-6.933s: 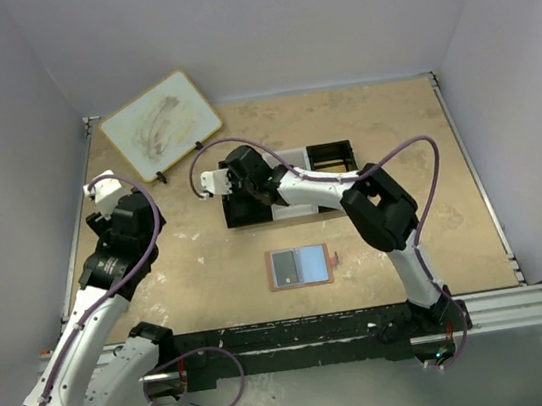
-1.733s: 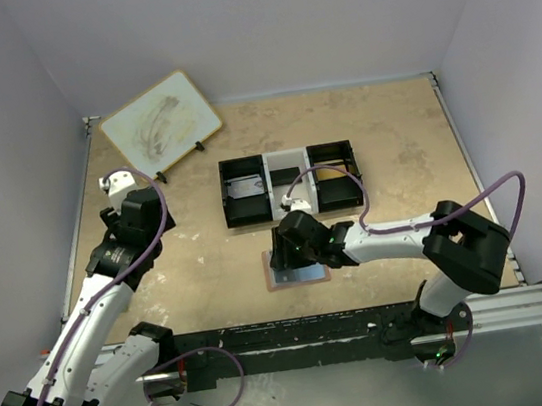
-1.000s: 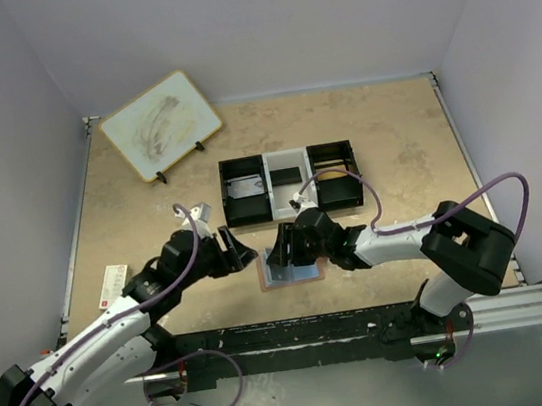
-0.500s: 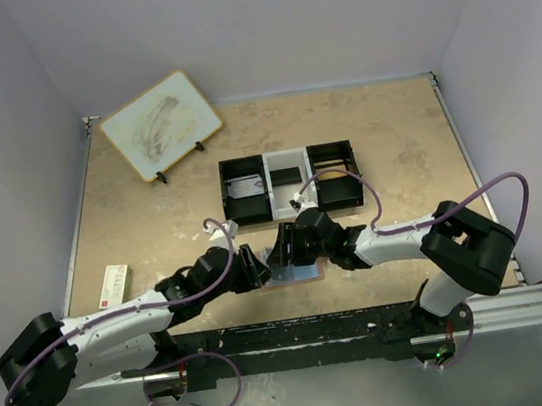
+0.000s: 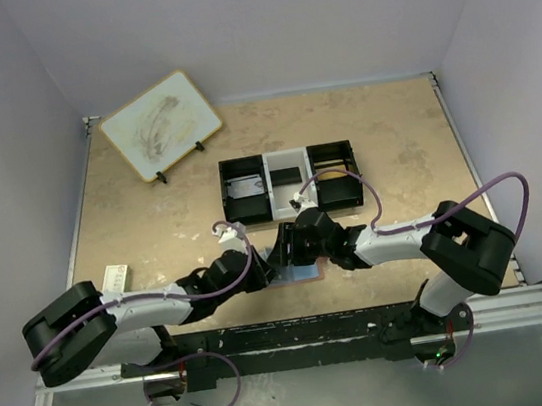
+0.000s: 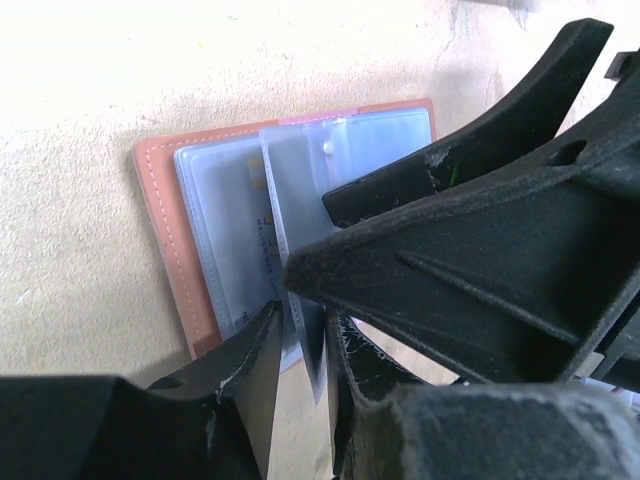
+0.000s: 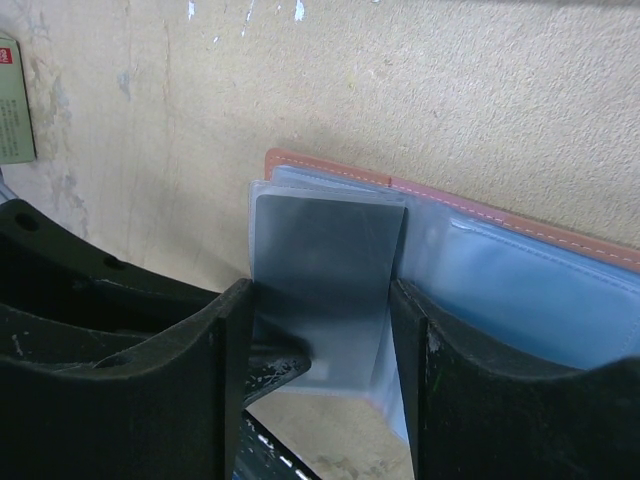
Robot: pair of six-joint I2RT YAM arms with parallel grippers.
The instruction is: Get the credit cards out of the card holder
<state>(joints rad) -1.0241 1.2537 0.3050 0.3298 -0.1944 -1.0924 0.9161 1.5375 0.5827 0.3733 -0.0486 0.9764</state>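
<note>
1. Top view. The card holder (image 5: pixel 308 271) lies open and flat on the table (image 5: pixel 403 134). Both tools cover most of it. Only a strip of blue sleeve and brown rim shows.
2. The left gripper (image 5: pixel 263 270) is at the holder's left edge. The right gripper (image 5: pixel 284 254) is over the holder's left half. Their tips nearly meet there.
3. A black-and-white tray (image 5: pixel 224 194) sits beyond the holder, apart from it. A white board (image 5: pixel 160 125) leans far beyond the holder and to its left. A small white-and-red slip (image 5: pixel 112 279) lies well to the holder's left.
4. Right wrist view. A dark grey credit card (image 7: pixel 325 270) is tipped up off the holder's left half, with the brown rim (image 7: pixel 330 172) just behind it. The card spans the whole gap between the right fingers (image 7: pixel 410 380), with one side edge against each. It is gripped by its sides. A black finger of the left gripper shows just below the card.
5. Left wrist view. The holder's brown rim and clear sleeves are plain here, with a pale card in the left sleeve. The left jaws stand a narrow way apart at the holder's near edge, with a thin grey sheet (image 6: pixel 312 355) edge-on between them. A gap shows beside the sheet, so it is not clamped. I cannot tell whether the sheet is a card or a sleeve.
6. The right fingers fill the frame over the holder's right half.
</note>
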